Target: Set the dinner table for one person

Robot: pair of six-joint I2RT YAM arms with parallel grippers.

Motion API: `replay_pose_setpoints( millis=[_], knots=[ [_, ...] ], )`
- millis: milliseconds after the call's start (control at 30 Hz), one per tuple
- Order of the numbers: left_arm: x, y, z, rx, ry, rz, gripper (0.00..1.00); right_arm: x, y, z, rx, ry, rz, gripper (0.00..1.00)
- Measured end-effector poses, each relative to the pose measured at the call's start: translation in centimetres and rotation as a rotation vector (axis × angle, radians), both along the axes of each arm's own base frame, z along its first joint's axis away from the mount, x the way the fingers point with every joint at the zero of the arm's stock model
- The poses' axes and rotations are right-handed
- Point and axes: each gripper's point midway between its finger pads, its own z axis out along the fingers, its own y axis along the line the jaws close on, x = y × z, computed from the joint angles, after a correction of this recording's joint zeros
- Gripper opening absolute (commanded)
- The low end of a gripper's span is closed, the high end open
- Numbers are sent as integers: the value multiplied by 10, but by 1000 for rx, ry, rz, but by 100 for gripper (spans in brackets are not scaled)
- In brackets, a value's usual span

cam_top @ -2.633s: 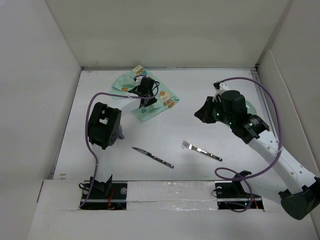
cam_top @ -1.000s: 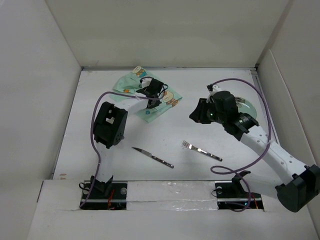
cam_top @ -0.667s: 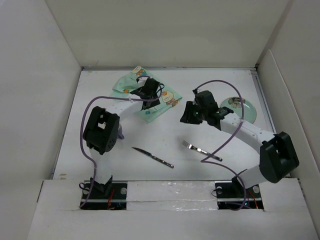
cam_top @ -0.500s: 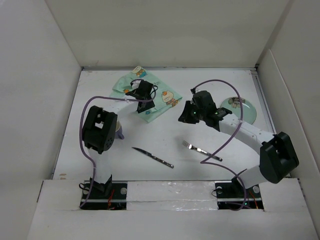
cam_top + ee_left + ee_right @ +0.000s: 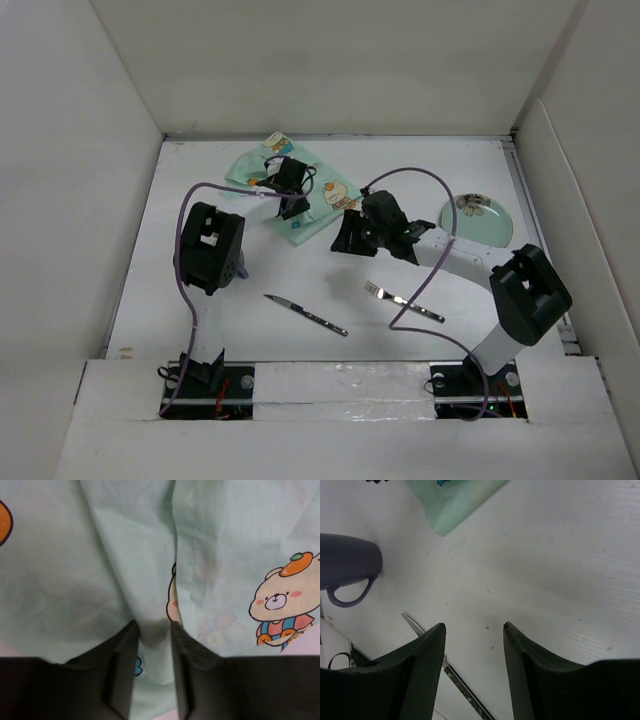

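Watching the left jaws, closing on a fold of the placemat at the back of the desk, just left of centre: dragging could bunch it up. My right jaws hang apart over mid-desk; I reckon a low sweep clips the fork.

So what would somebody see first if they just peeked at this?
Probably the mint-green placemat with cartoon bears, at the back of the white table, just left of centre. It is bunched up between the left gripper's open fingers. Next comes the right gripper, open above bare table in the middle. A knife and a fork lie near the front, and a pale green plate sits on the right.
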Motion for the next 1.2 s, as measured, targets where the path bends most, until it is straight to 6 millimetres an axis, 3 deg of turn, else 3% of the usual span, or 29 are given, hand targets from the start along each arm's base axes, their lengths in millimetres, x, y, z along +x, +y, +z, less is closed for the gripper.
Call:
replay_pose_setpoints(
  millis=[67,100,267,367,433,500,700,800,900,1000,1200],
  knots=[
    [1,-2,0,-8,-5,-7,4,-5,10,-7,1,19,11,56],
    [2,-3,0,-12,-7,-12,0,-7,13,-9,2,24,14,56],
    [5,-2,1,-12,-9,-22,0,-8,25,-5,26,19,6,59],
    [5,-1,13,-13,-24,-39,0,1,28,-7,26,12,-18,60],
    [7,1,36,-24,-56,-48,0,6,28,-11,18,10,-37,61],
    [13,1,72,-53,-122,-52,0,8,27,-14,11,11,-47,62],
    [32,1,216,-169,-398,-71,0,13,23,-14,4,3,-62,73],
    [33,1,265,-207,-491,-83,0,18,21,-10,-9,-13,-60,81],
    [31,-3,282,-231,-517,-106,0,36,23,1,-15,-51,-64,89],
    [26,-8,278,-242,-486,-133,0,54,26,4,-11,-70,-75,90],
    [20,-12,294,-256,-476,-163,0,70,7,-36,-80,-16,-122,90]
  ],
)
